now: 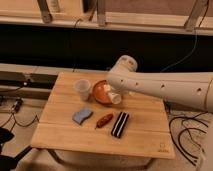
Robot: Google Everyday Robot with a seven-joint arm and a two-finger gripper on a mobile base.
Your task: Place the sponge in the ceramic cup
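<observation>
The sponge (pixel 82 116) lies flat on the table (pixel 145 135), left of centre and nearer the front edge, so it is not in the ceramic cup (pixel 82 89). The cup stands upright behind the sponge, toward the back edge and just beside the orange bowl (pixel 100 95). Your gripper (pixel 117 89) hangs over the bowl's right side, jaws spread wide and well apart from the sponge. I judge you have yet to reach the sponge. Bring the gripper toward the front-left, over the pad, and keep clear of the reddish-brown item (pixel 104 120) beside it.
</observation>
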